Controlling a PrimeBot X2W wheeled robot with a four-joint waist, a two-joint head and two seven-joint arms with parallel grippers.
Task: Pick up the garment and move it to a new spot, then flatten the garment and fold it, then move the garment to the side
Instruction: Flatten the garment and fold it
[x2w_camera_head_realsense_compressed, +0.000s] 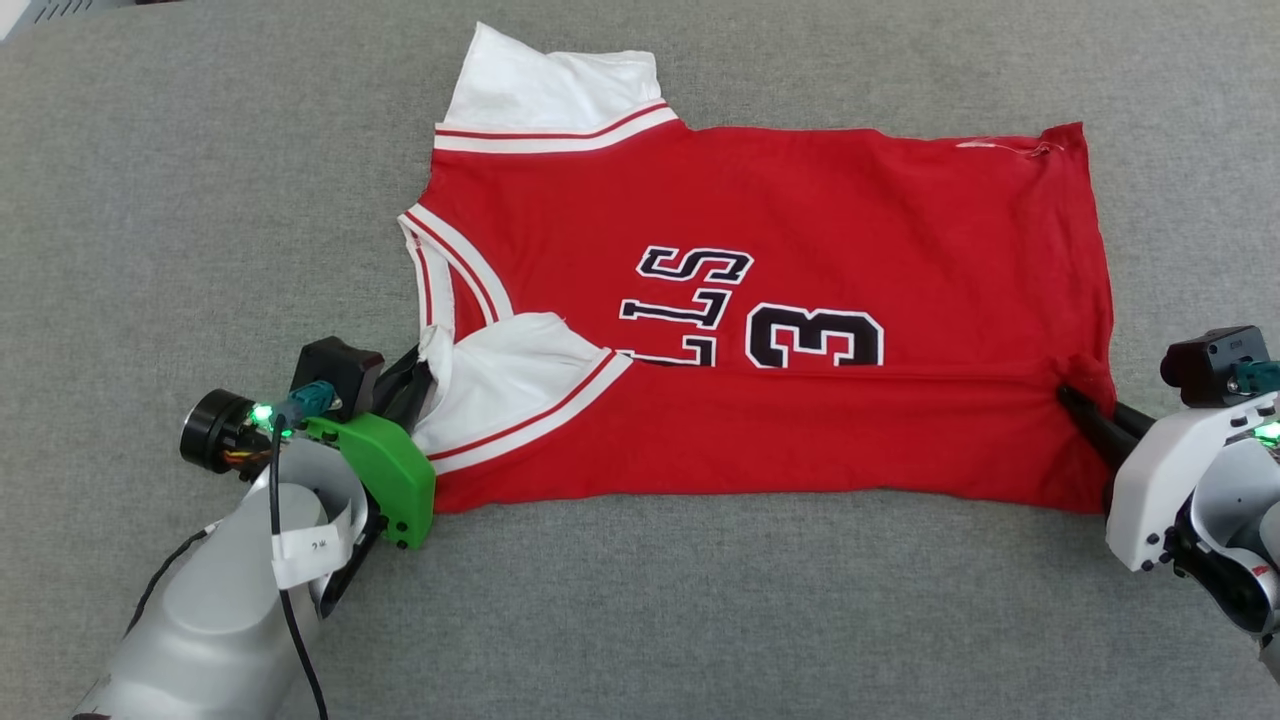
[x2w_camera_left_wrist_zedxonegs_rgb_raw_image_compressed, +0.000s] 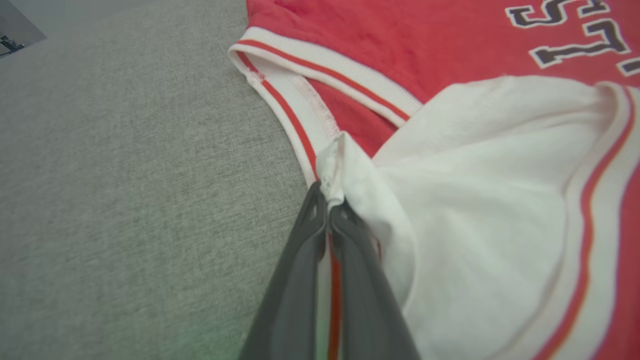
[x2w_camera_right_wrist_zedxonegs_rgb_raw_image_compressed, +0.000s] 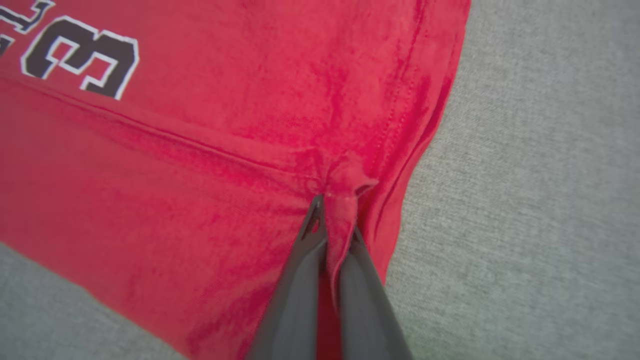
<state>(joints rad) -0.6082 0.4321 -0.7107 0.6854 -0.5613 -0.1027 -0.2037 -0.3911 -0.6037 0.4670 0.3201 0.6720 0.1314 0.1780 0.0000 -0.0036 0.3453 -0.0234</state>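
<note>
Garment ends tight in left gripper and right gripper, both low.

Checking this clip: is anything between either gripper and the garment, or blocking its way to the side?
Nothing visible. The left gripper pinches the white sleeve of the garment, the right gripper its red hem. No other object shows on the grey surface beside it.

A grey woven cloth surface, flat and lightly textured

open grey surface rings the garment; left gripper and right gripper block its two ends.
</note>
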